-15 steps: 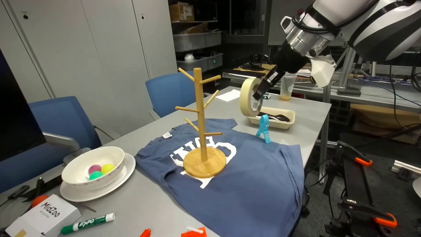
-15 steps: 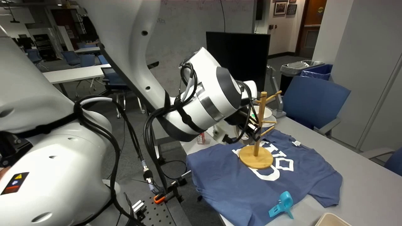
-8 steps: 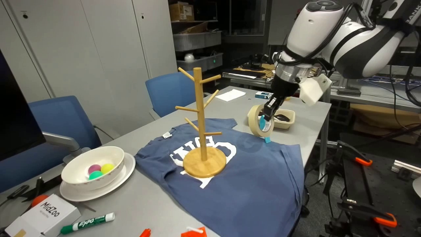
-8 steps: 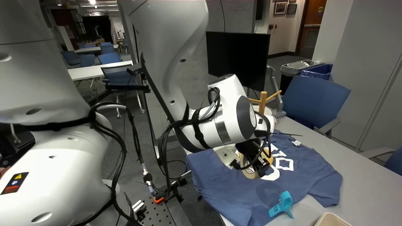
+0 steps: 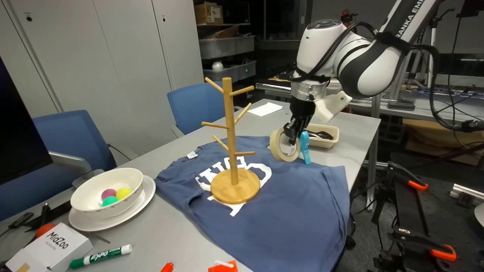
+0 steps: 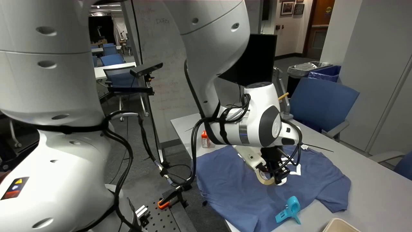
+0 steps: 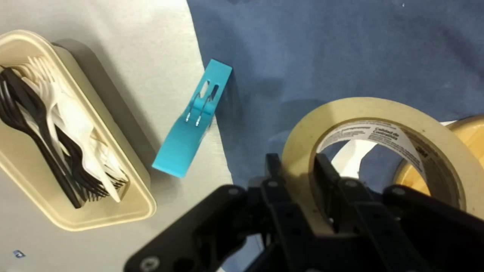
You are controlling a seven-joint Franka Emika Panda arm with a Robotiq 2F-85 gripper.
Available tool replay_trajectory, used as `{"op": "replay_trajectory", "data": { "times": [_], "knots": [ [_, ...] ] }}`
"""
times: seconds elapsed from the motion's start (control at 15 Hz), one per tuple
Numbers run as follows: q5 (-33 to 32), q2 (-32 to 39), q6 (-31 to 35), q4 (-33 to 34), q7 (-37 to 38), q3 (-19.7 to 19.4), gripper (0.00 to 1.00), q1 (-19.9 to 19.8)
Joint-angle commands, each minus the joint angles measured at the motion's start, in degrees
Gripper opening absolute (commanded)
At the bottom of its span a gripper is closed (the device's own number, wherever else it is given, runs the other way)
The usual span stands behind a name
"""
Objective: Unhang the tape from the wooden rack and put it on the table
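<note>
While pinched at 1 side by a black 2-fingered tool, tilted and suspended in the air: see the thick, beige, ring-shaped roll of tape. Note 1 finger inside the hollow centre and 1 outside, pressed against the wall. In both exterior views, locate the tape over a blue cloth T-shirt with white lettering, apart from the fabric; find the latter draped across a long, light grey, rectangular surface. In an exterior view, observe the light wooden rack, with slim post, short side pegs and round disc base, standing upright on the T-shirt, apart from the tape. Through the ring, in the wrist view, glimpse part of that base. At the edge of the T-shirt, near the tape, note a turquoise plastic clip; farther out, a beige rectangular tray holding black and white cutlery. Toward the opposite end of the surface, identify a white bowl with 3 coloured balls, set on a white plate, plus a green-and-white marker.
</note>
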Motion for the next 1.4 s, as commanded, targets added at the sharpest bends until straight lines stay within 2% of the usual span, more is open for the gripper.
{"op": "replay_trajectory", "data": {
  "times": [0.0,0.07,0.13,0.2,0.53,0.87,0.93,1.07,1.33],
  "knots": [
    [14.3,5.8,-2.7,6.3,-11.5,-2.3,0.06,4.3],
    [13.4,7.7,-4.6,8.4,-10.7,3.8,0.06,-2.0],
    [15.9,9.0,-5.5,9.9,-12.8,3.7,0.06,-1.7],
    [23.5,10.0,-6.0,11.4,-17.9,-3.8,0.06,6.6],
    [38.1,17.0,-13.2,20.1,-26.9,-6.8,0.06,9.3],
    [41.9,21.1,-17.5,25.9,-27.8,-10.0,0.06,11.8],
    [42.0,21.6,-18.1,26.7,-27.6,-10.5,0.51,12.2],
    [41.9,22.5,-18.7,27.9,-27.1,-11.5,0.59,12.9],
    [40.2,23.7,-18.6,29.7,-27.0,-13.6,0.9,14.5]
  ]
}}
